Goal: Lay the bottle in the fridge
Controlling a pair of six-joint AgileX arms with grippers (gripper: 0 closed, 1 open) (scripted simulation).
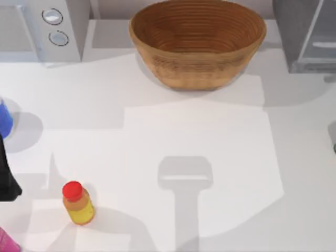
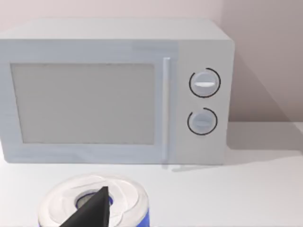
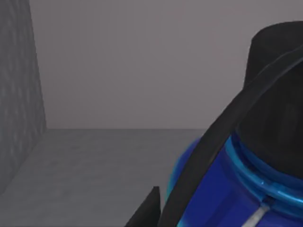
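Nearest you, at the lower left of the top view, the yellow bottle [image 1: 79,203] with a red cap stands upright on the surface [image 1: 231,157], with a pink object [image 1: 5,242] at the bottom-left corner. The surface's middle and right are open room. Your left gripper [image 2: 92,210] sits at the left edge, over a white-and-blue container [image 2: 120,203]; you cannot tell how its jaws stand. Farther back, the microwave [image 1: 47,29] is upper left, the basket [image 1: 197,39] is top centre and the fridge [image 1: 310,37] is upper right. In the right wrist view a blue bottle [image 3: 227,189] with a black cap sits close at the lower right of the frame, by your right gripper [image 3: 147,210], with grey walls and floor beyond; those jaws' state you cannot tell either.
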